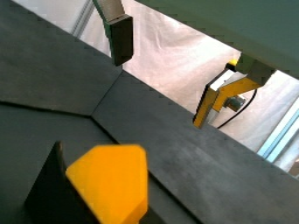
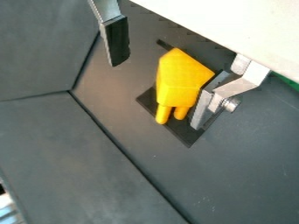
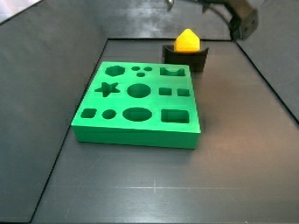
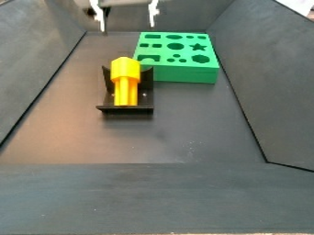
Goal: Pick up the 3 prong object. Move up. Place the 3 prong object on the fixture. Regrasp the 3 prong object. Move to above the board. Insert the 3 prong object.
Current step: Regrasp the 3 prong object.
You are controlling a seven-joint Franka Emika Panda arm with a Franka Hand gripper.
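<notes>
Nearest to the side camera, bare dark floor is lying ahead of everything else; then the fixture [image 4: 127,96] is standing on it with the 3 prong object [image 4: 124,78] resting in it, and I am not gripping that piece. In that side view its long axis is running up and down in the fixture, and in a wrist view its stubby prongs [image 2: 170,112] are showing at one end of the yellow body [image 2: 181,79]. I am hovering as the gripper [image 4: 124,13] high above the piece, with my two fingers [image 2: 114,39] spread wide and nothing between them. So for the regrasp, as I judge it, the piece is standing below me, and I would need to come down with one pad on each long flank rather than across its ends. Farther back and to the right, the green board [image 4: 178,55] is sitting just beyond the fixture, its cut-outs facing up.
</notes>
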